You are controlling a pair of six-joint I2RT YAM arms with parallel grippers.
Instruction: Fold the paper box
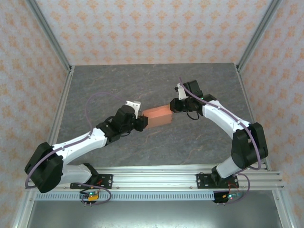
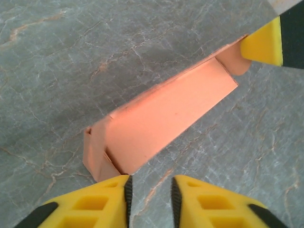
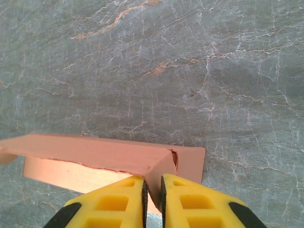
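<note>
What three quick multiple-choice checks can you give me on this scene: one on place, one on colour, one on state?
1. On the grey marbled table, the salmon-orange paper box lies:
A) between the left gripper and right gripper
B) at the far edge
C) at the near edge
2. The gripper fingers are:
A) blue
B) yellow
C) white
3. The box is:
A) a flat sheet
B) crumpled into a ball
C) raised into a hollow body

Key:
1 A, the top view shows a gripper at each end of it.
2 B, both wrist views show them yellow.
3 C, the wrist views show upright walls.
</note>
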